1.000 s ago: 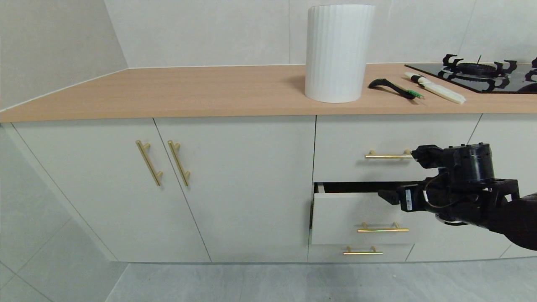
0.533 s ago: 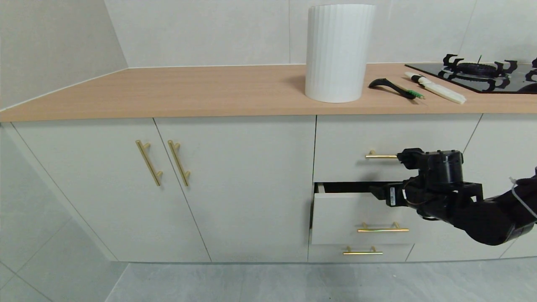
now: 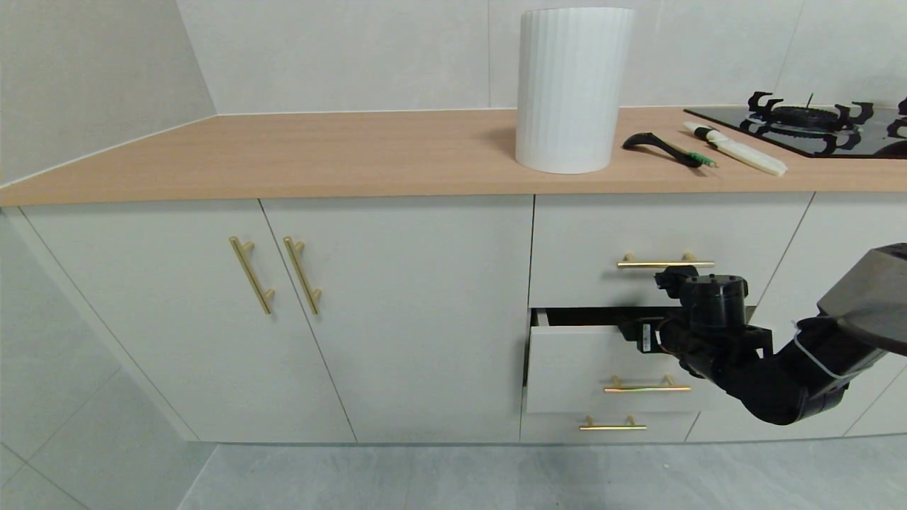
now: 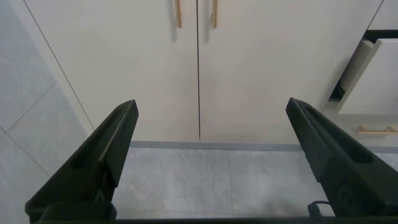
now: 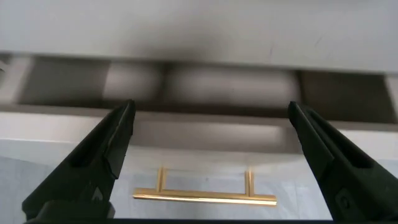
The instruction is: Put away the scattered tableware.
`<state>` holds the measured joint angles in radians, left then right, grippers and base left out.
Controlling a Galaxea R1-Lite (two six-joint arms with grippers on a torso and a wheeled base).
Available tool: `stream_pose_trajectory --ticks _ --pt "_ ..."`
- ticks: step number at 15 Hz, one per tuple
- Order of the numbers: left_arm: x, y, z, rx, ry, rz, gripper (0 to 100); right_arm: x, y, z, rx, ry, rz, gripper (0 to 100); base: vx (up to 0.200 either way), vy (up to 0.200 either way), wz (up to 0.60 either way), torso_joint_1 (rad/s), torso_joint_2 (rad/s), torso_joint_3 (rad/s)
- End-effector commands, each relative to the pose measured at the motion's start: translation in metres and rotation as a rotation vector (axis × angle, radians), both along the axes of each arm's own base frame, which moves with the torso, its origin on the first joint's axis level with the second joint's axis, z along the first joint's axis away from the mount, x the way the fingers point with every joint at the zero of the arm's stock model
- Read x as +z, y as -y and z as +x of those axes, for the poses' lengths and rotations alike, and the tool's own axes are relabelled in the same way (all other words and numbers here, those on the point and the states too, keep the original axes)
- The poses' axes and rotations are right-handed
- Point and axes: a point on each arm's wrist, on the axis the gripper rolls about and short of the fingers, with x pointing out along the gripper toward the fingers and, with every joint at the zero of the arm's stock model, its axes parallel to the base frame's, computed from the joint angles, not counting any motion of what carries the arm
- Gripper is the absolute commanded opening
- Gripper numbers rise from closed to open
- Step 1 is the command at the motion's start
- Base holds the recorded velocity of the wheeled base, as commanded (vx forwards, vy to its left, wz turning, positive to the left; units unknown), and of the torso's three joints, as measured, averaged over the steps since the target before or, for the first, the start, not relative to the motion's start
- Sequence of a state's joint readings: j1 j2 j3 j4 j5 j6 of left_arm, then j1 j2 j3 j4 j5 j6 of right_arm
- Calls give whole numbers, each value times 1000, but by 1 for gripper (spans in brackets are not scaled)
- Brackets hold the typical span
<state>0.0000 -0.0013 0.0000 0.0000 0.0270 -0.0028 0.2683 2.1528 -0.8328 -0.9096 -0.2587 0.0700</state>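
Jaws wide apart, the right gripper (image 5: 209, 112) hangs at the partly open pale drawer (image 3: 581, 361), while the slim black plastic ladle (image 3: 666, 150) and white stick-like utensil (image 3: 737, 149) lie on the wooden countertop (image 3: 319, 152) (light, rigid, likely slippery: pinch mid-handle).

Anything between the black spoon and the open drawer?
Nothing lies between the black spoon and the counter edge. But the drawer is out only slightly, leaving a narrow gap, and the open right gripper sits in front of that gap.
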Motion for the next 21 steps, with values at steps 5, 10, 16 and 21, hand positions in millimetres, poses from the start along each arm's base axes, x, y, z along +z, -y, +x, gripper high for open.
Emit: stream_pose_trajectory --ticks 5,10,16,21 --pt "0 0 0 1 -1 0 100 -9 1 1 -5 -33 -12 100 0 0 0 0 0 0" --pt "0 0 0 1 -1 0 100 5 4 -9 4 -62 -15 100 0 0 0 0 0 0" --pt "0 0 0 1 -1 0 100 19 7 -30 73 -228 -24 100 0 0 0 0 0 0" --pt "0 0 0 1 -1 0 100 34 9 -46 92 -297 -42 100 0 0 0 0 0 0"
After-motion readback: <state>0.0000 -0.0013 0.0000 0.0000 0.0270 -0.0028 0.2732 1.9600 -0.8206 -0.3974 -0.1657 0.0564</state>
